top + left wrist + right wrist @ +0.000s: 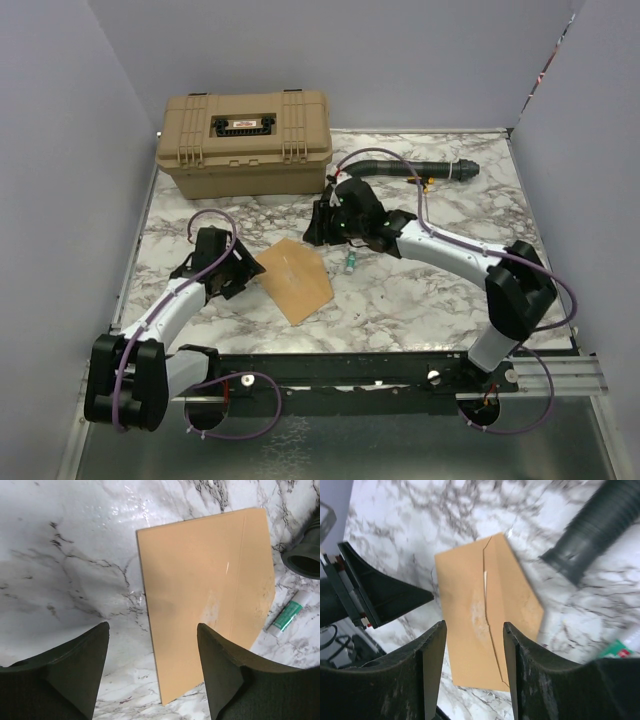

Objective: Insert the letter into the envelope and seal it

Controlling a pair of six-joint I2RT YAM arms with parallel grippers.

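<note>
Between both arms, the envelope (295,278) lies flat on the marble surface (430,300). Left end effector (152,630) and right end effector (475,625) flank it, jaws apart, holding nothing.

Tan toolbox (243,143), black hose (450,168) at back; glue tube (351,263) (green-white).

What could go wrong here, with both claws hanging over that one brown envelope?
1. The envelope lies flat on the glossy marble table, so a grab may just push it along rather than get under an edge.
2. The left gripper and right gripper, both open, crowd the same envelope and could bump each other.
3. The white-and-green tube lies loose beside it; a nudge might roll it away.
</note>
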